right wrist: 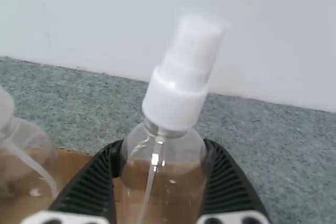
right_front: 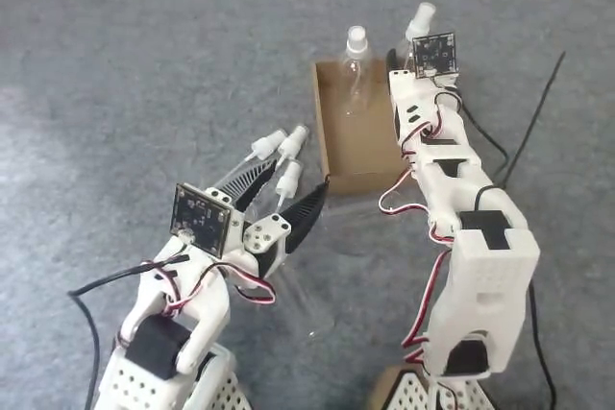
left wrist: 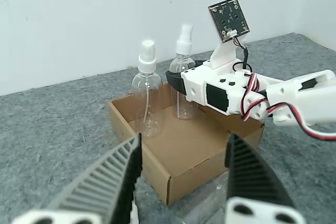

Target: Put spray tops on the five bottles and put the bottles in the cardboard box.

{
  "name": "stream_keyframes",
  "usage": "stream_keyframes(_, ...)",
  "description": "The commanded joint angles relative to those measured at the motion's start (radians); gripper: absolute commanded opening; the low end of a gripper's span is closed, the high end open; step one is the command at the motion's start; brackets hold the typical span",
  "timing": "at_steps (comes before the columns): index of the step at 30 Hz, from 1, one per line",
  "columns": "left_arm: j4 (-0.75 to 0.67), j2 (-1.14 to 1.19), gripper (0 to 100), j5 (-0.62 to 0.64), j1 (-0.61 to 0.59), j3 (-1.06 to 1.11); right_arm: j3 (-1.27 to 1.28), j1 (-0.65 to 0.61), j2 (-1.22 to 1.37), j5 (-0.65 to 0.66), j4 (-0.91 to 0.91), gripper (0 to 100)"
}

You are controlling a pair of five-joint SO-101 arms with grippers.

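2 capped bottles (right_front: 357, 79), 1 box (right_front: 357, 146), ~3 tops (right_front: 288, 178)

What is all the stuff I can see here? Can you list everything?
Carpet: one, grey, under everything.
Cardboard box: one, brown, on the carpet.
Standing bottle: one, clear with white top, inside the box.
Held bottle: one, clear with white top, gripped at the box's far side.
Loose spray tops: three, white, on the carpet near the box.
Left tool: one, black fingers, open by the loose tops.
Right tool: one, black fingers, shut on the held bottle.
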Motion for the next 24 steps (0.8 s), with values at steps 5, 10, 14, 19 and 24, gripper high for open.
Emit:
stream_keyframes(5,-0.031,-0.015,24,-0.008,-0.005,-0.008,-0.029,0.007,-0.008,-0.041,-0.005,1.1)
stream_keyframes(10,-0.031,-0.015,24,-0.008,-0.005,-0.008,-0.005,0.001,-0.015,-0.041,-0.007,9.0)
stream_keyframes(14,-0.031,-0.015,24,-0.008,-0.005,-0.008,-0.005,0.001,-0.013,-0.044,-0.007,15.5)
stream_keyframes(19,-0.031,-0.015,24,-0.008,-0.005,-0.008,-0.005,0.001,-0.016,-0.043,-0.007,15.9)
stream_keyframes(24,-0.031,-0.017,24,-0.008,-0.005,-0.008,-0.005,0.001,-0.018,-0.043,-0.007,16.0)
